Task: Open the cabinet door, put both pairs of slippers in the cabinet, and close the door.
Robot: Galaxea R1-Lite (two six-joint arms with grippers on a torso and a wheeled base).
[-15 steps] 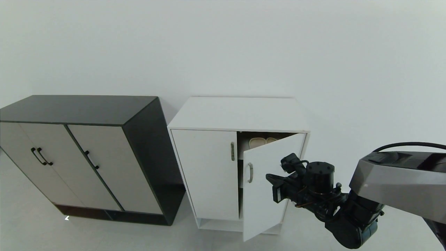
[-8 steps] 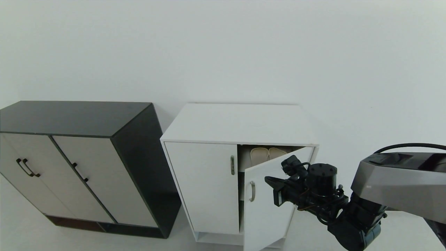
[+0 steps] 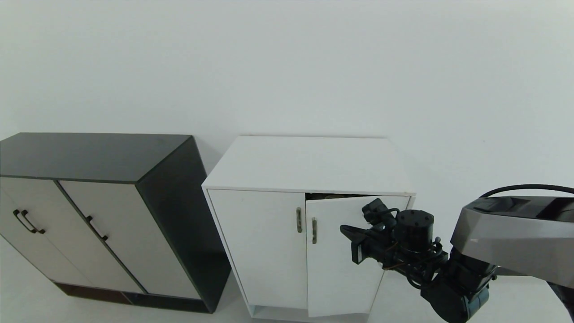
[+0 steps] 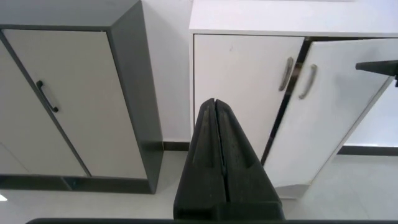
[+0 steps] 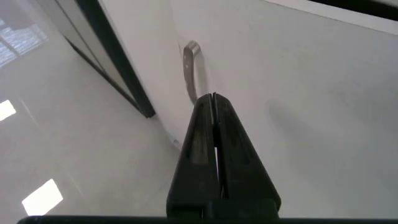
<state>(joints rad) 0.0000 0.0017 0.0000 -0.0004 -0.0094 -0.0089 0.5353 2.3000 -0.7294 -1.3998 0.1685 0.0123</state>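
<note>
The white cabinet (image 3: 309,163) has two doors. Its right door (image 3: 341,269) stands almost closed, with a thin dark gap left at its top edge. My right gripper (image 3: 344,230) is shut with nothing in it, and its tip is at the door's face, a little to the side of the metal handle (image 5: 191,68). In the right wrist view the shut right gripper (image 5: 213,98) points at the door panel (image 5: 311,112). My left gripper (image 4: 215,103) is shut and empty, held back from the cabinet front (image 4: 249,81). The slippers are hidden behind the door.
A black cabinet (image 3: 89,150) with pale doors and black handles stands just left of the white one, with a narrow gap between them. A plain white wall runs behind both. Pale floor (image 5: 74,149) lies in front.
The right door has swung from well ajar to almost closed, hiding the slippers seen on the top shelf. The head camera also shifted, so both cabinets sit lower and further left.
</note>
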